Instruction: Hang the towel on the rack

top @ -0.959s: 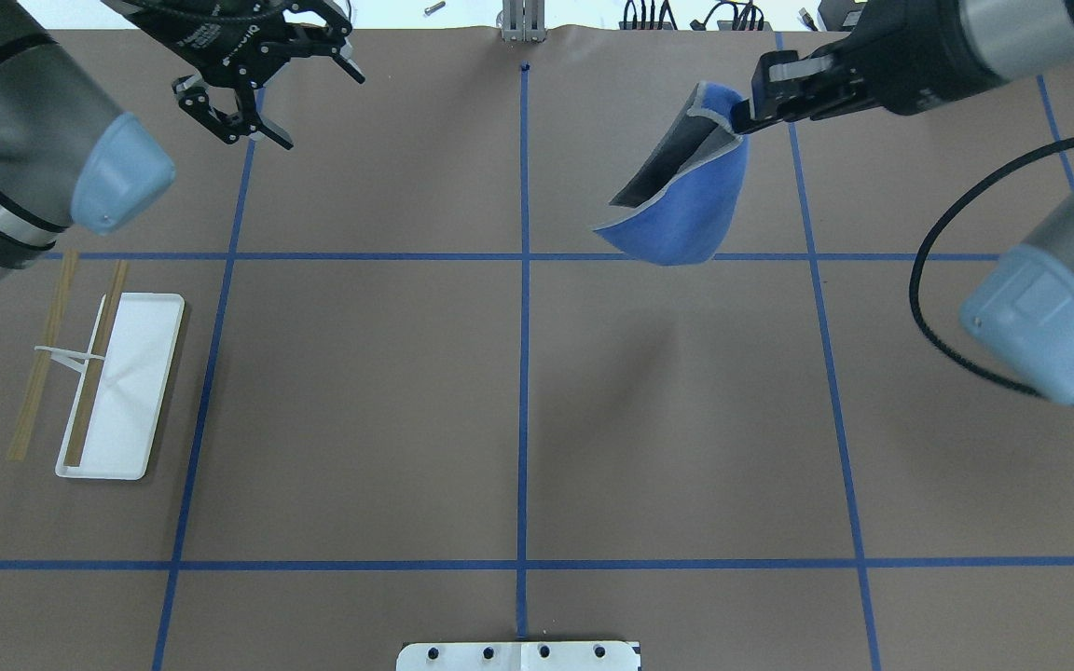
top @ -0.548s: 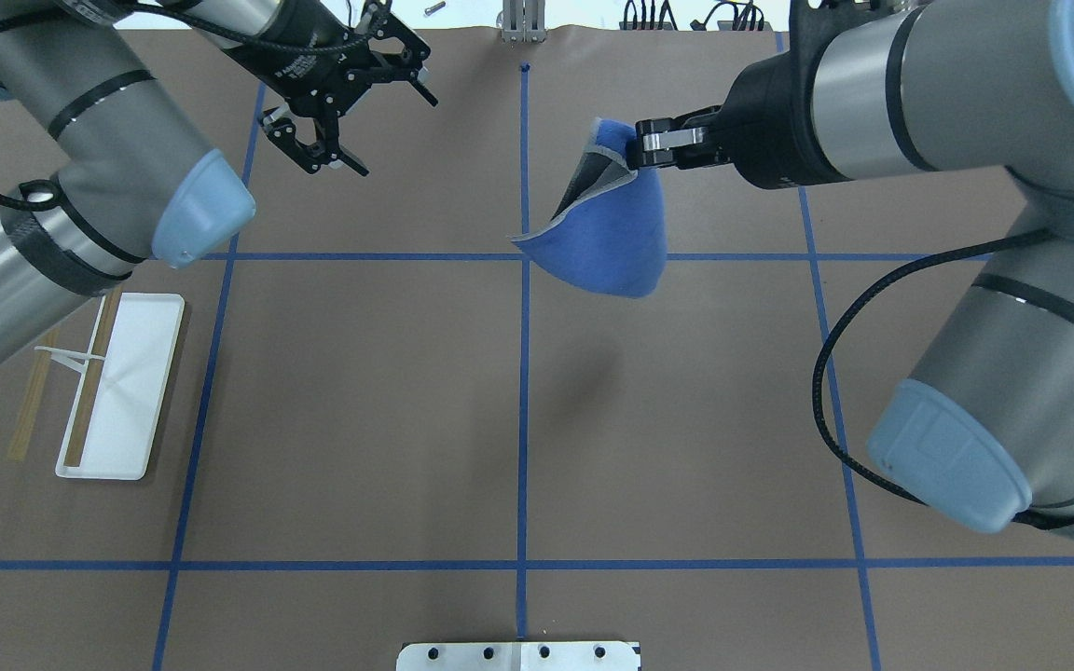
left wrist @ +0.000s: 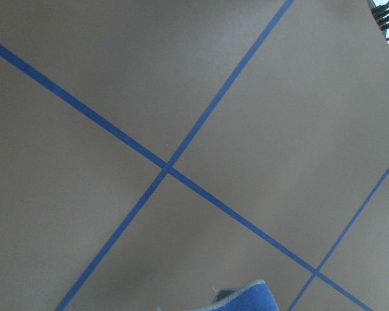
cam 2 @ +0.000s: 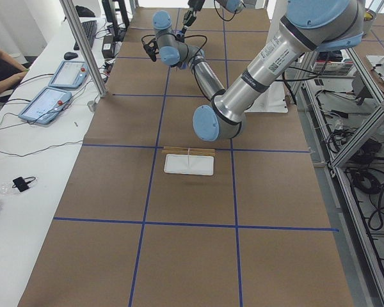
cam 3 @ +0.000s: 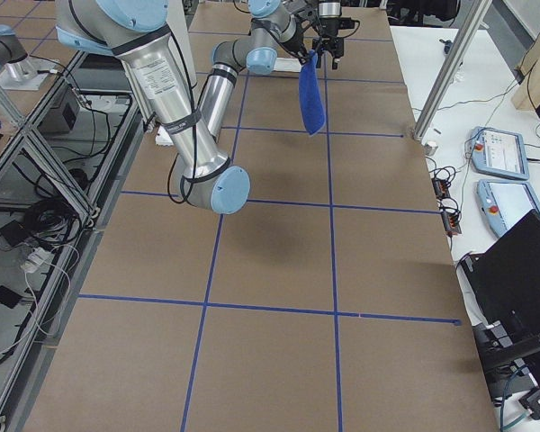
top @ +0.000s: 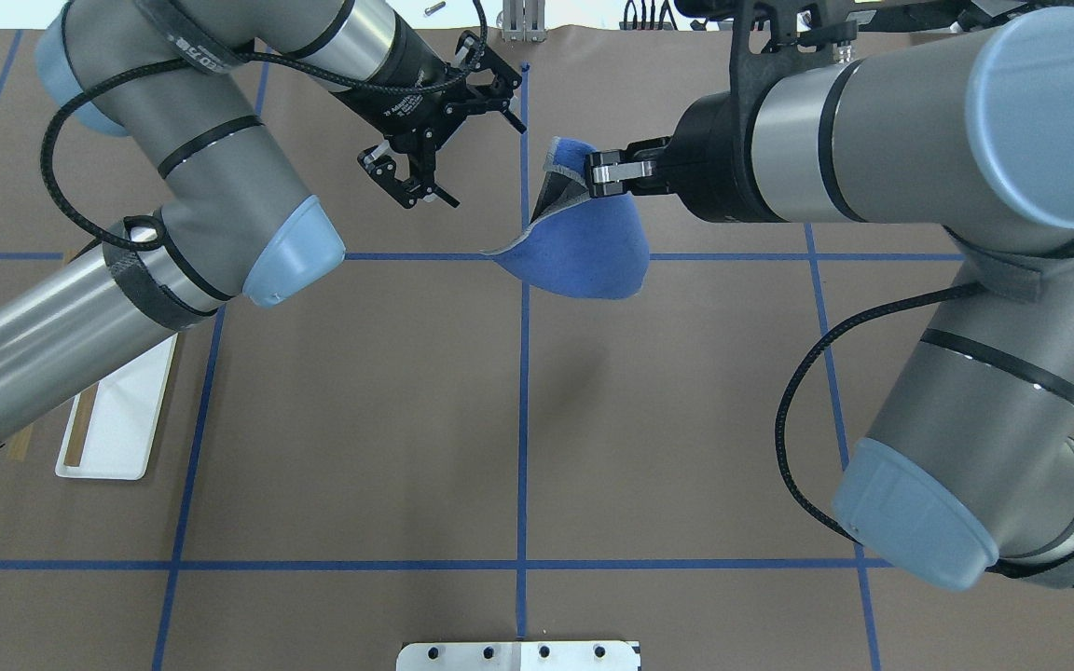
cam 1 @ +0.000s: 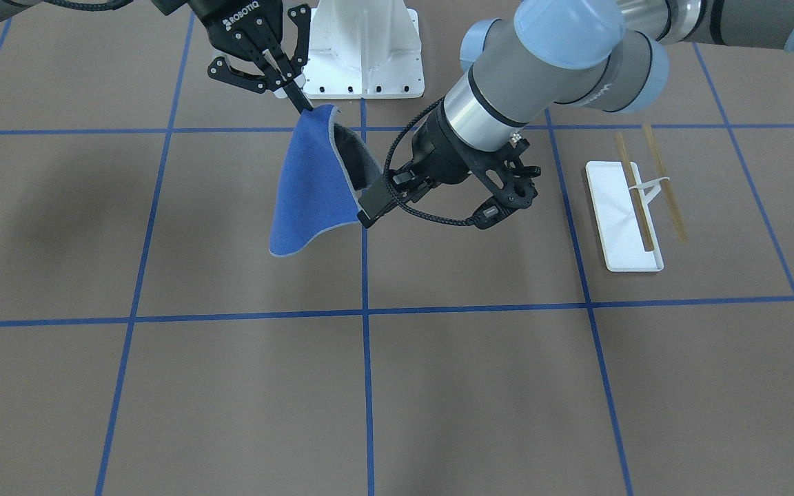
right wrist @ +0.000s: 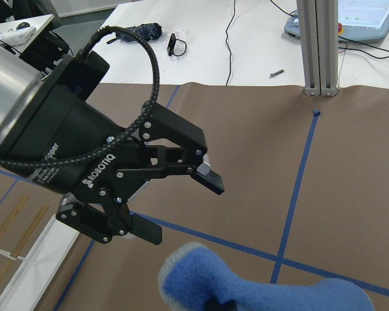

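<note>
My right gripper (top: 598,173) (cam 1: 298,105) is shut on the top corner of the blue towel (top: 584,253) (cam 1: 309,186). The towel hangs free above the table, with its grey reverse folded inward. It also shows in the exterior right view (cam 3: 311,90) and at the bottom of the right wrist view (right wrist: 246,288). My left gripper (top: 483,164) (cam 1: 435,208) (right wrist: 178,206) is open and empty, just beside the towel's edge. The rack (cam 1: 635,207) (cam 2: 189,163) stands far to my left. In the overhead view my left arm hides all of it but part of its white base (top: 117,429) and wooden bars.
The large white bolted pedestal (cam 1: 362,48) (top: 518,655) sits at the robot's side of the table. Blue tape lines grid the brown table. Operators' desk with tablets and cables lies beyond the far edge (cam 2: 48,96).
My right gripper has carried the towel left toward the table's centre line. My left gripper has moved right to meet it, and its arm now covers most of the rack.
</note>
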Robot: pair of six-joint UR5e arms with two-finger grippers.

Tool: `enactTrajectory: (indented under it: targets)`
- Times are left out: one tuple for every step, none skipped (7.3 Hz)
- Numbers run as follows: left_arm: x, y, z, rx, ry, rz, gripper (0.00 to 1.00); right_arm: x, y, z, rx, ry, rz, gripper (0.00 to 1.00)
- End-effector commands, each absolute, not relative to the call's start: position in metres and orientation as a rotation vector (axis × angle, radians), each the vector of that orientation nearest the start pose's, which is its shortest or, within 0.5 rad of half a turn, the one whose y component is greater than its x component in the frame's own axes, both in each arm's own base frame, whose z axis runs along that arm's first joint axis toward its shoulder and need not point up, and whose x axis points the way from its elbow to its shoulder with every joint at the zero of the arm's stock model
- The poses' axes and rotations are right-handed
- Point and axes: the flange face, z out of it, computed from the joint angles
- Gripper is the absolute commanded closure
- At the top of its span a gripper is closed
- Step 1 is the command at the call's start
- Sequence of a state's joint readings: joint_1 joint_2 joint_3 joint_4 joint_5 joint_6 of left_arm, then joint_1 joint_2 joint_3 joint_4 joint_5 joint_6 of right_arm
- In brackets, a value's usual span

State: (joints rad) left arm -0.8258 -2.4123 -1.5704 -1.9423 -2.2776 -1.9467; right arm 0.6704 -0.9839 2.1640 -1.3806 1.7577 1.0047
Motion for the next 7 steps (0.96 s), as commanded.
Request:
enactTrajectory:
  targets:
    - [0.432, -0.538, 0.083, -0.341, 1.287, -0.602, 0.02, -0.322, -0.399, 0.072, 0.673, -1.207, -0.04, 1.0]
    - [0.439, -0.532, 0.081, -0.342, 1.287, -0.594, 0.02, -0.322, -0.399, 0.072, 0.675, -1.206, -0.04, 1.0]
    - [0.453, -0.522, 0.078, -0.341, 1.286, -0.583, 0.02, -0.322, -0.399, 0.072, 0.675, -1.206, -0.04, 1.0]
    - [0.465, -0.512, 0.077, -0.335, 1.285, -0.576, 0.02, -0.321, -0.399, 0.071, 0.676, -1.207, -0.04, 1.0]
    - [0.465, -0.51, 0.075, -0.335, 1.288, -0.574, 0.04, -0.321, -0.4, 0.071, 0.682, -1.203, -0.034, 1.0]
    - [0.468, -0.508, 0.075, -0.338, 1.287, -0.572, 0.29, -0.321, -0.4, 0.071, 0.683, -1.203, -0.033, 1.0]
    - [0.467, -0.508, 0.074, -0.337, 1.29, -0.57, 0.6, -0.321, -0.4, 0.072, 0.682, -1.202, -0.032, 1.0]
